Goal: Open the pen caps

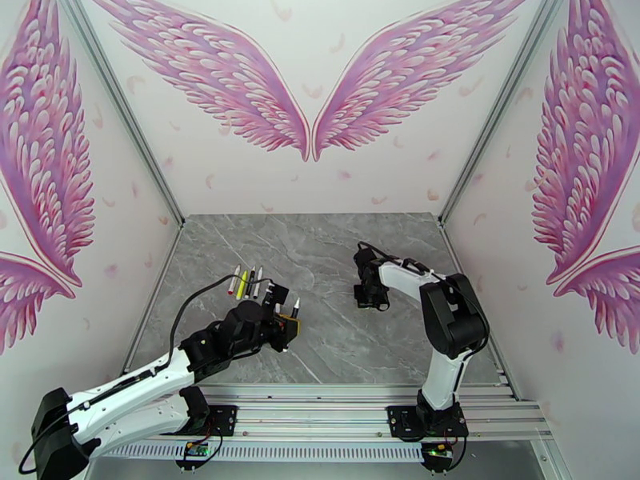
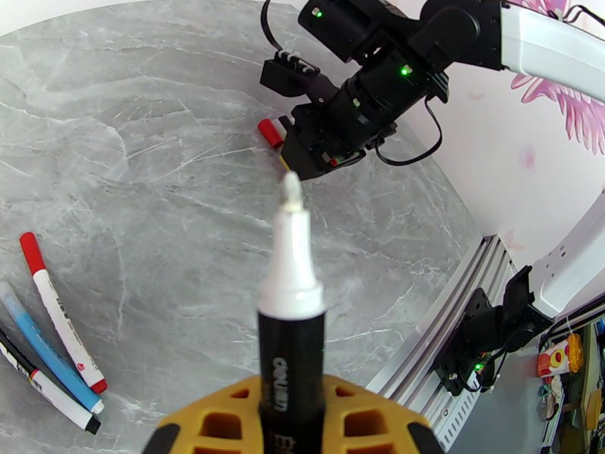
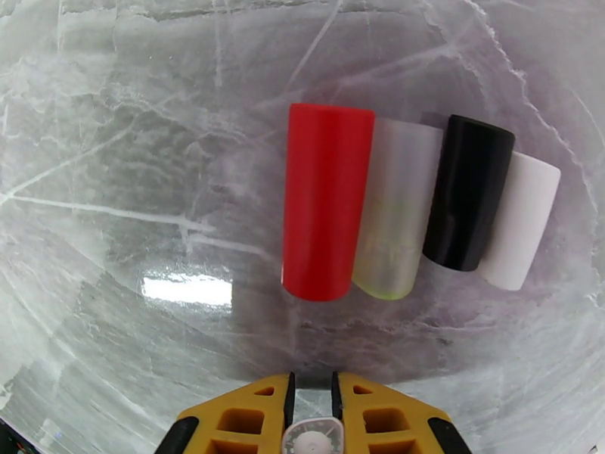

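The left gripper (image 2: 291, 421) is clamped on a black-barrelled marker pen (image 2: 291, 349). The pen's bare white tip section projects out from the fingers. The right gripper (image 3: 311, 418) is closed on a small white round cap (image 3: 313, 439), seen end-on. Near it lie four short cylindrical plastic caps: a red cap (image 3: 327, 202), a translucent cap (image 3: 397, 213), a black cap (image 3: 467, 194) and a white cap (image 3: 522, 221). They lie side by side, touching, on the grey marble-patterned tabletop (image 1: 336, 250). A row of slim pens (image 1: 246, 282) lies near the left gripper. The white walls carry pink wing murals (image 1: 216, 74).
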